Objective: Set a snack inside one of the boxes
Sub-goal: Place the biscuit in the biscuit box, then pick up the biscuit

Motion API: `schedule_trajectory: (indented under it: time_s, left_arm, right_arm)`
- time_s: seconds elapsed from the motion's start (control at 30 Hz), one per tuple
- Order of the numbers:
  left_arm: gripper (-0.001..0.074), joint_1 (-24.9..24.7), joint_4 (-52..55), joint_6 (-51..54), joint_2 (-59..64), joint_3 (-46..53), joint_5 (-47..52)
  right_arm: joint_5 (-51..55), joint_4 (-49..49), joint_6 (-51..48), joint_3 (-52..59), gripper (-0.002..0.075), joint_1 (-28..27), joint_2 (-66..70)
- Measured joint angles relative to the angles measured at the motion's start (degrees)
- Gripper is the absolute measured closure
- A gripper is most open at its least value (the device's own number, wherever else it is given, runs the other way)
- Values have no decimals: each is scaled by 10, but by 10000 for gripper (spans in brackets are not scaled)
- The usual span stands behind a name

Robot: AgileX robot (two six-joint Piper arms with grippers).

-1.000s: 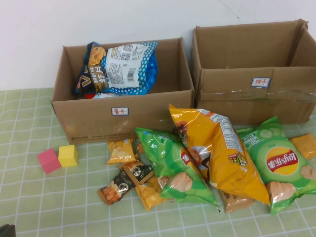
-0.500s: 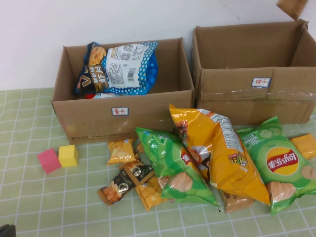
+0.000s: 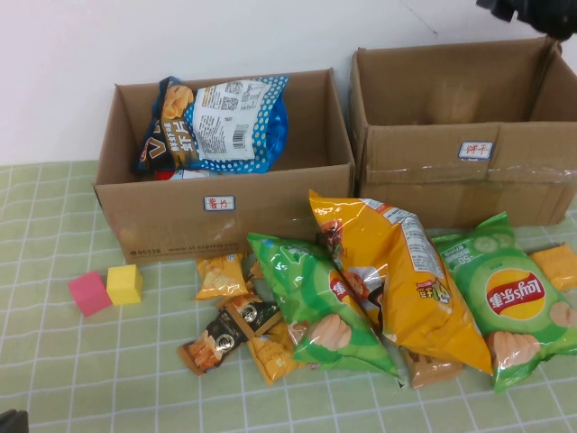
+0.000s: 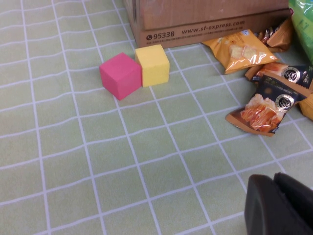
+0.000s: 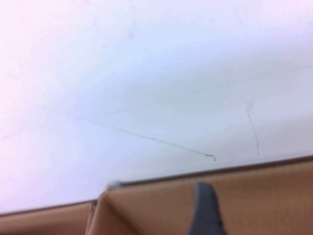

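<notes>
Two brown cardboard boxes stand at the back. The left box (image 3: pixel 162 216) holds a blue chip bag (image 3: pixel 225 122). The taped right box (image 3: pixel 424 180) also shows in the right wrist view (image 5: pixel 274 196). My right gripper (image 3: pixel 532 13) is high above that box's back right corner, and no snack shows in it. Loose snacks lie in front: a green bag (image 3: pixel 315 302), an orange bag (image 3: pixel 397 271), a green Lay's bag (image 3: pixel 514 298) and small packets (image 3: pixel 225 334). My left gripper (image 4: pixel 274 183) is shut and empty, above the cloth at the near left.
A pink cube (image 3: pixel 88 293) and a yellow cube (image 3: pixel 124 283) sit on the green checked cloth left of the snacks, near the left box's front corner (image 4: pixel 195 19). A white wall stands behind the boxes.
A brown packet showed at the top right corner half a second ago. Now my dark right gripper is there and the packet is gone from that spot. The left arm has not moved.
</notes>
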Motion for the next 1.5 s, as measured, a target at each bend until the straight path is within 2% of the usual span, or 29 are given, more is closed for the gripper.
schedule_trajectory:
  time_s: [0.1, 0.2, 0.27, 0.33, 0.53, 0.73, 0.87, 1.07, 1.3, 1.4, 1.5]
  left_arm:
    - [737, 0, 0, 2, 0, 0, 0]
    - [737, 0, 0, 5, 0, -4, 10]
    - [737, 0, 0, 9, 0, -9, 20]
    - [737, 0, 0, 12, 0, -13, 24]
    - [737, 0, 0, 15, 0, -13, 28]
    - [737, 0, -1, 16, 17, -14, 35]
    - [737, 0, -22, 30, 74, -34, 55]
    - [737, 0, -61, 69, 211, -112, 61]
    - [737, 0, -128, 166, 383, -232, 70]
    - [737, -9, -137, 211, 466, -275, 71]
    - [737, -43, -124, 238, 537, -305, 71]
  right_arm:
    - [41, -24, -5, -12, 337, 0, -14]
    - [104, -50, -44, -21, 572, 0, -35]
    - [150, -61, -71, -23, 658, 0, -48]
    - [196, -78, -81, -23, 689, 0, -57]
    - [376, -166, -80, -24, 716, 1, -72]
    - [418, -156, -57, -17, 717, 1, -129]
    - [392, -144, -51, 49, 717, 1, -201]
    - [286, -127, -49, 269, 717, 1, -296]
    - [145, -14, -157, 565, 717, 33, -385]
    - [120, 1, -176, 642, 718, 45, -413]
    - [121, 2, -188, 678, 718, 48, -447]
